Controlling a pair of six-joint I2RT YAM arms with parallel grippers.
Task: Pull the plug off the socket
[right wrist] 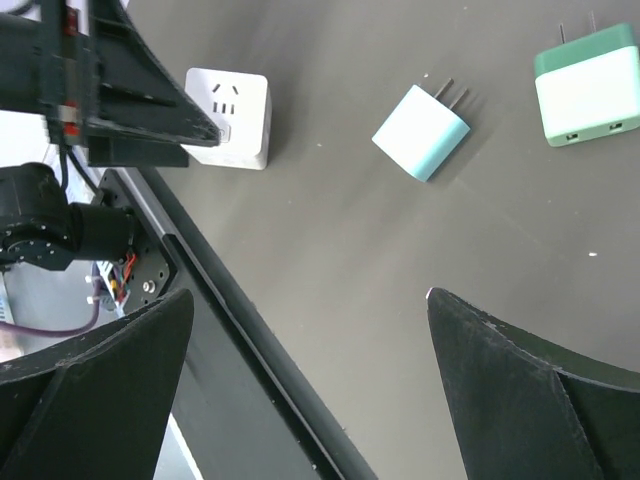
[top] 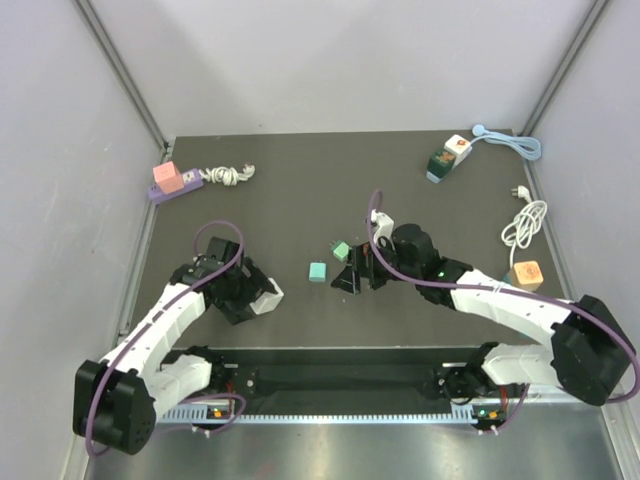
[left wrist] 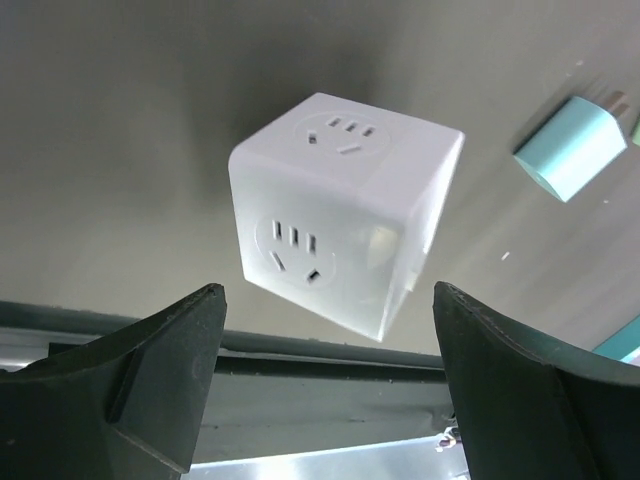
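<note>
Plug [right wrist: 420,132] is a little pale blue block lying flat on the desk [right wrist: 400,260] just ahead of the right jaws, which are spread wide with nothing in them. Its two prongs stick out in the open air, not in anything. The left jaws are wide open and empty too, hovering right over the white socket cube [left wrist: 340,210], and both cube faces I can see have nothing plugged in, so I'd say the pull is basically done. Handling-wise the plug looks like light, hard, smooth plastic. I'd pinch the flat sides of the body, never the thin prongs, and expect it to slip a bit. The cube looks light as well, so it'd slide or lift unless it's held down. Close by is a second adapter with a green top [right wrist: 590,85], easy to bump. Further out there's a pink cube on a purple strip [top: 170,180], a green-and-white adapter [top: 447,160] on a blue cable, a white cable coil [top: 525,225] and a wooden block [top: 526,275], all well out of the way.
</note>
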